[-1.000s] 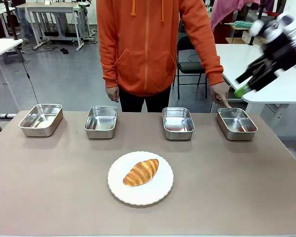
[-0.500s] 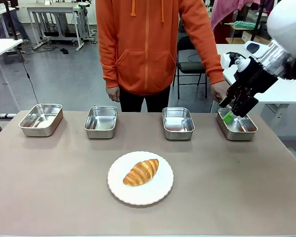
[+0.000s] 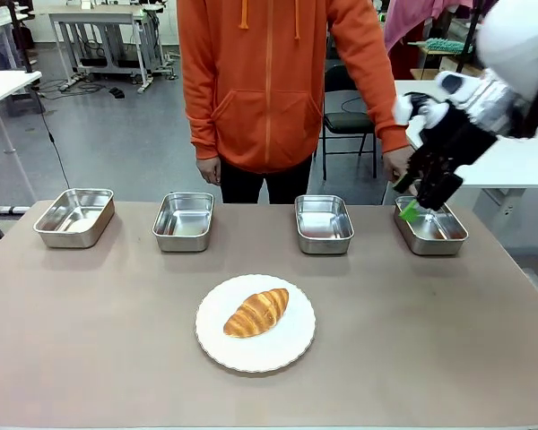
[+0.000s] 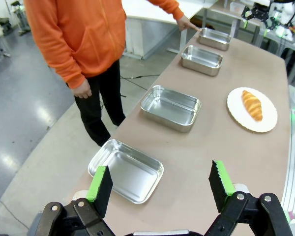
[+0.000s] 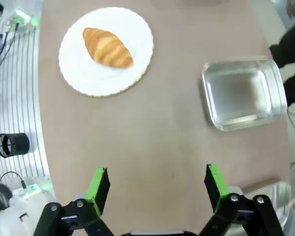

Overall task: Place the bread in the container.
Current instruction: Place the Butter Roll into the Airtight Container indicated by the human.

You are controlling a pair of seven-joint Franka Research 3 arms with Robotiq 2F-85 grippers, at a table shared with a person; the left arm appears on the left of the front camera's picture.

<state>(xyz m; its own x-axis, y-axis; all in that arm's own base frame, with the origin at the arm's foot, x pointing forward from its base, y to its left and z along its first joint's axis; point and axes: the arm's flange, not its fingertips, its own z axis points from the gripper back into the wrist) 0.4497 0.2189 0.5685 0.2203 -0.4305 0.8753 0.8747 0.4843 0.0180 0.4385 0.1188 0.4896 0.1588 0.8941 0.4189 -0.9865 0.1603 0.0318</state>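
Brown table (image 3: 90, 358); a person (image 3: 269, 90) in orange stands behind it, one hand (image 3: 396, 164) by the far-right steel tray (image 3: 435, 244), likely marking it among four. The croissant (image 3: 256, 312) lies on a white plate (image 3: 287, 351) mid-table. The right gripper (image 3: 412, 210) hangs over that tray, spread wide, empty; the left gripper (image 4: 159, 179) likewise.

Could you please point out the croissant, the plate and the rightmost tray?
croissant (image 3: 256, 313), front view, middle of its ridged top
plate (image 3: 287, 346), front view, bare white part near its rim
rightmost tray (image 3: 439, 245), front view, its near outer wall
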